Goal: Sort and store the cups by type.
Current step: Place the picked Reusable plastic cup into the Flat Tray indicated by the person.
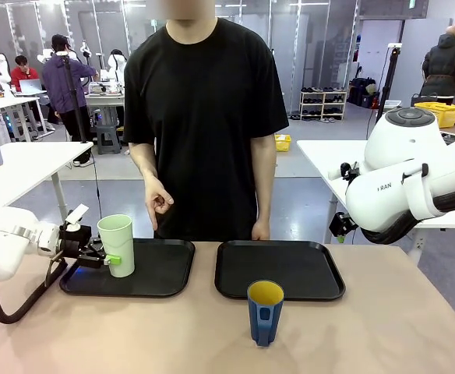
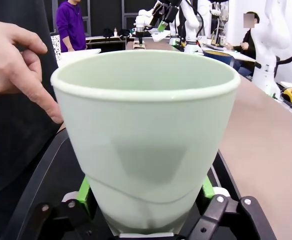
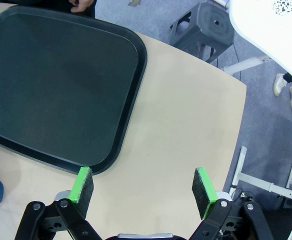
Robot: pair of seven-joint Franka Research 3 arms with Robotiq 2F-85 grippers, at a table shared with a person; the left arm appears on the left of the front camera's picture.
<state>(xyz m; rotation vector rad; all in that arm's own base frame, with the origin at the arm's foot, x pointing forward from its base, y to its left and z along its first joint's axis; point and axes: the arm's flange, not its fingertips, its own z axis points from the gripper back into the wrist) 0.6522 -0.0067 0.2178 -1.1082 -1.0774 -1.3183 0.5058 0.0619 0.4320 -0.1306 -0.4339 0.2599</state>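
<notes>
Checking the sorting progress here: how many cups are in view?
2. The mint tumbler stands on the left tray, between the left gripper's jaws. The blue mug stands on the table in front of the right tray. None looks hidden.

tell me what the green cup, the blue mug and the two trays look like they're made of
Mint-green cup: probably plastic, smooth satin finish; thin rim and soft dull sheen.
Blue mug: dark blue outside, yellow inside; plastic or ceramic, too small to tell.
Left tray and right tray: likely black plastic, matte, with moulded rounded rims.
</notes>
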